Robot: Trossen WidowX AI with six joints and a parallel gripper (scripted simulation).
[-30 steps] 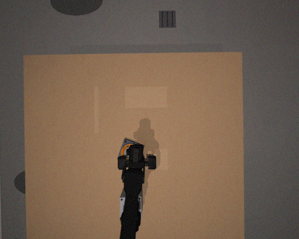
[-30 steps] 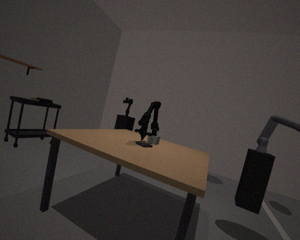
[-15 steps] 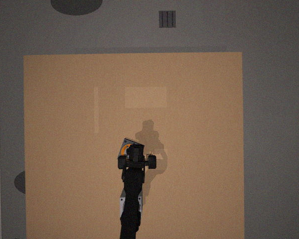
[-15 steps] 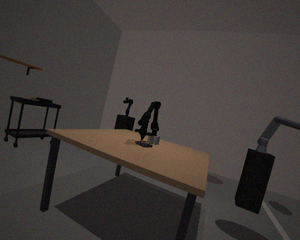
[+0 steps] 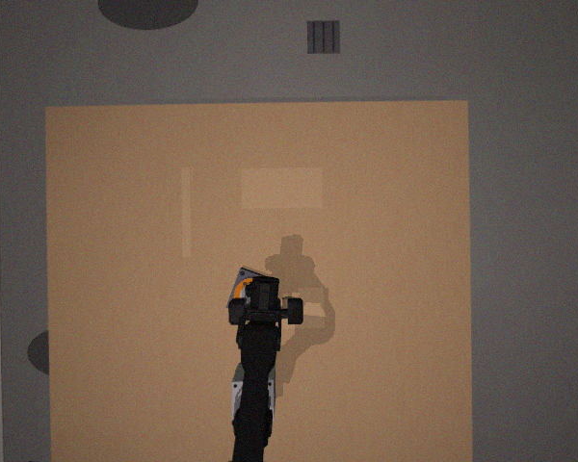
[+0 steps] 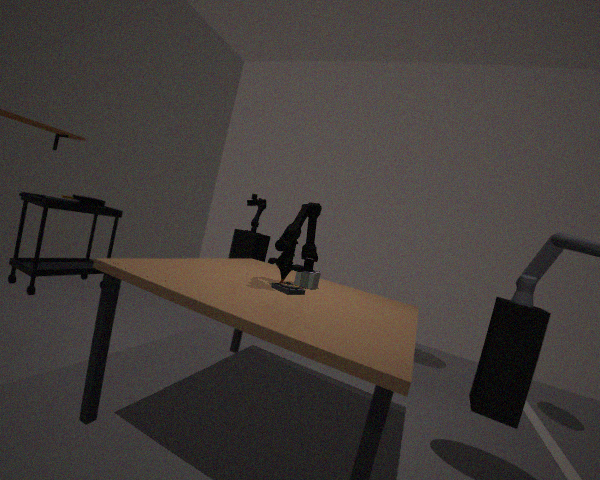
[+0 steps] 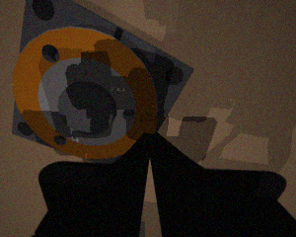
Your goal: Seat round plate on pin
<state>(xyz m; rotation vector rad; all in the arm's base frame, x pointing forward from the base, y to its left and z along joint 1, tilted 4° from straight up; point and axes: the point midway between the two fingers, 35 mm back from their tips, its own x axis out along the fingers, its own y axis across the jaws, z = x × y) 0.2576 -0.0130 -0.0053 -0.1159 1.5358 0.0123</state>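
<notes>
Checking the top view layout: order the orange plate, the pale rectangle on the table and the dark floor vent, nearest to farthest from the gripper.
1. Orange plate: right at the gripper, on its left.
2. Pale rectangle: mid-table, beyond the gripper.
3. Floor vent: off the table, at the top.
</notes>
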